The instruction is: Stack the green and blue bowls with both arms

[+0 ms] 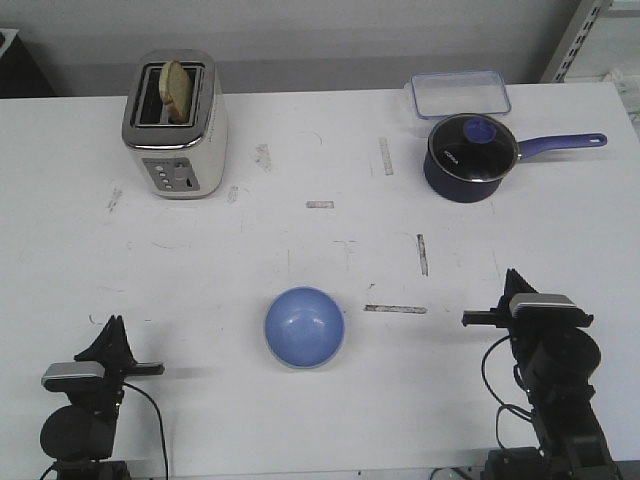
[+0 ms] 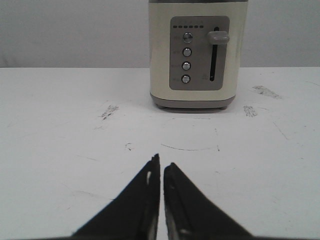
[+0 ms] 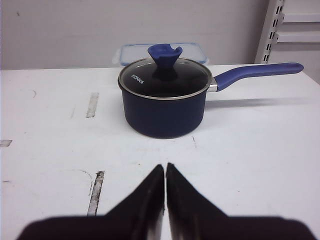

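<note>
A light periwinkle blue bowl (image 1: 304,326) stands upright on the white table, near the front and midway between the arms. No pale mint green bowl shows in any view. My left gripper (image 1: 113,326) is shut and empty at the front left, well to the left of the bowl; in the left wrist view (image 2: 161,162) its tips point at the toaster. My right gripper (image 1: 514,279) is shut and empty at the front right, right of the bowl; in the right wrist view (image 3: 165,166) its tips point at the saucepan.
A cream toaster (image 1: 176,125) with a slice of bread stands at the back left, also in the left wrist view (image 2: 196,55). A dark navy saucepan (image 1: 470,158) with glass lid and long handle stands at the back right, also in the right wrist view (image 3: 165,102). A clear lidded box (image 1: 458,94) lies behind it.
</note>
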### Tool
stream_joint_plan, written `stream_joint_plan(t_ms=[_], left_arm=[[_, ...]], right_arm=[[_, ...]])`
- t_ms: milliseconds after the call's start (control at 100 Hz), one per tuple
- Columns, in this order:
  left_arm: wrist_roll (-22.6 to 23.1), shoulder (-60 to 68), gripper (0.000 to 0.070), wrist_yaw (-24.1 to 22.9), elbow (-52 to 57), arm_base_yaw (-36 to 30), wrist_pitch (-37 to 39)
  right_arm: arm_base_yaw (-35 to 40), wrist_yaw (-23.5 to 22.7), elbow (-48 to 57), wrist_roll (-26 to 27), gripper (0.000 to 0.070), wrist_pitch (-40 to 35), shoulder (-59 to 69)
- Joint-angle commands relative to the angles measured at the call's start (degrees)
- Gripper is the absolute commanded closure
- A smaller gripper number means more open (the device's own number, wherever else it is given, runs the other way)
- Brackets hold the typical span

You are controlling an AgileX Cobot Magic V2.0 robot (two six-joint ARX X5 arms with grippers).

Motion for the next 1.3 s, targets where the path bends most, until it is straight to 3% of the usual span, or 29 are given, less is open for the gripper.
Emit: stream_joint_plan(t_ms=[0,230,570,860,1020,1290], left_arm=[[-0.13,-0.11,0.0699,-0.02,-1.22,0.09,0.72],[-0.13,-0.11,0.0699,-0.02,-1.22,0.09,0.72],[-0.13,-0.11,0.0699,-0.02,-1.22,0.09,0.72],[-0.13,-0.11,0.0699,-0.02,-1.22,0.09,0.72],[-0.13,-0.09,0.0699,-0.02,-1.20,0.09,0.81],[-0.13,-0.07,0.0699,-0.02,-1.20,0.09,0.55]], right_arm=[[0.04,0.02,0.37,0.50,0.0700,0.57,0.20],[-0.85,0.00,-1.46,-0.79,0.0700,1.18,-2.75],[-2.38,0.00,-17.18,-0.92,0.0700,4.44,-17.51],[-2.38,0.02,-24.33,-0.92,0.0700,4.63,-30.10],[-2.32,-0.11,-29.00,0.13,0.0700,10.91,-29.68],[-2.16,-0.22,-28.87,0.15,0.0700,10.45,-29.68]])
